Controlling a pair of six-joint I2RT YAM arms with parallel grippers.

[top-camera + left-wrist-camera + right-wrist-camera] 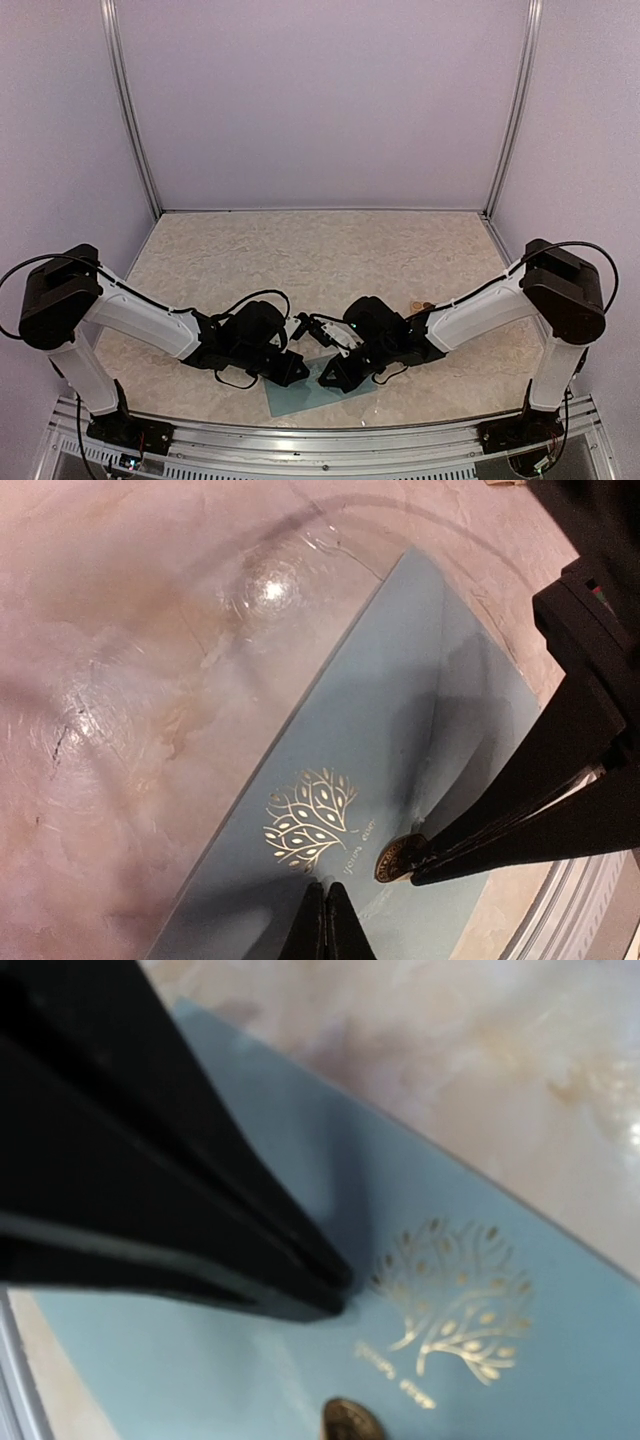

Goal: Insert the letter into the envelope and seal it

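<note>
The teal-blue envelope (297,398) lies flat at the table's near edge, with a gold tree print (310,815) on it. It fills only part of the left wrist view (400,700) and the right wrist view (560,1340). My left gripper (325,920) is shut and empty, its tips pressed on the envelope just beside the print; it also shows as black fingers in the right wrist view (335,1295). My right gripper (412,872) reaches in from the right, shut on a round gold sticker (393,860) that touches the envelope. The sticker also shows in the right wrist view (350,1423). The letter is hidden.
A small yellow-tan sticker sheet (420,303) lies on the marble table (320,260) behind the right arm. An aluminium rail (320,440) runs along the near edge just below the envelope. White walls enclose the table on three sides.
</note>
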